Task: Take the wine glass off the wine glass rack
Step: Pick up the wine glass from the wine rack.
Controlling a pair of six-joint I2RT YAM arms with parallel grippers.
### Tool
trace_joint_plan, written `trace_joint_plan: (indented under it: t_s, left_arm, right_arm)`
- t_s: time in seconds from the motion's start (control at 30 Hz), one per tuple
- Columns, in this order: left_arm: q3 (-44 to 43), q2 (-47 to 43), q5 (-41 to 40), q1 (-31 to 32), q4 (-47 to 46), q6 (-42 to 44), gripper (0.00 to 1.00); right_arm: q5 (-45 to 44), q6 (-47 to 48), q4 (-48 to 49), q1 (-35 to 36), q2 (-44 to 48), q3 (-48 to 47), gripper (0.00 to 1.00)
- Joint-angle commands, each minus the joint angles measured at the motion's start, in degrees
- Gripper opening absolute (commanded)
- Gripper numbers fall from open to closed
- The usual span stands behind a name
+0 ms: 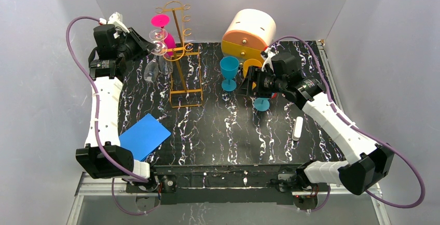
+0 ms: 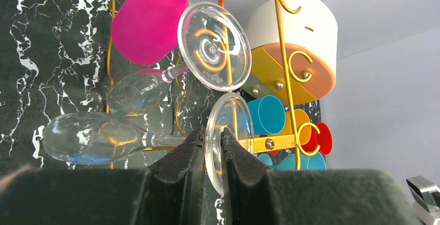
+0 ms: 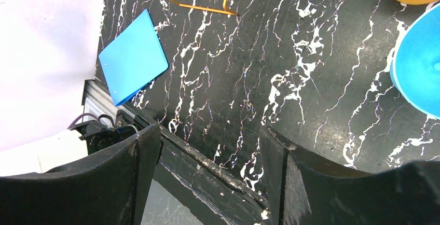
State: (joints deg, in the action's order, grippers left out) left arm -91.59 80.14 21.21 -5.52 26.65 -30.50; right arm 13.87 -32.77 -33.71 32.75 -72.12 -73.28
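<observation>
Left fingers (image 2: pixel 181 155) clamped on foot of clear wine glass (image 2: pixel 88 137); slip, or snag on rack (image 2: pixel 257 143), judged possible. Right fingers (image 3: pixel 140 157) apart.

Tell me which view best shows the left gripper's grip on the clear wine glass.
Left wrist: the left gripper pinches the round foot of the clear wine glass. Top external shows it small, at the rack; right wrist shows nothing of it.

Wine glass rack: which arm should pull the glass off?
Left: the left end effector pinches the foot of a clear wine glass on the rack; the right end effector is open, elsewhere.
</observation>
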Motion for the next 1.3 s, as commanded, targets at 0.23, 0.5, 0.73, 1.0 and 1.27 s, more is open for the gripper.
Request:
trace_joint_plan:
  t_s: [0.23, 0.5, 0.73, 1.0, 1.27]
  left_arm:
    - [-1.42, -3.34, -1.95, -0.2, -0.36, -2.77, 0.0]
    - [-0.82, -4.61, -2.81, -0.2, -1.26, -2.02, 0.0]
    - [-0.76, -5.67, -4.61, -0.2, -1.51, -1.45, 0.0]
    - [-0.05, -7.22, -7.91, -0.19, -1.26, 0.09, 0.0]
    - [4.31, -14.79, -29.2, -0.19, 4.45, -1.77, 0.0]
  right_arm:
    - [-0.17, -0.09, 0.76, -0.01, 1.12, -0.64, 0.78]
    - [-0.13, -0.18, 0.82, 0.0, 1.01, -0.82, 0.78]
    - [-0.14, -0.17, 0.81, 0.02, 1.2, -0.73, 0.78]
    - [-0.2, -0.36, 0.84, -0.02, 1.44, -0.55, 0.78]
    - [-7.48, -2.19, 3.18, 0.02, 5.31, -0.21, 0.79]
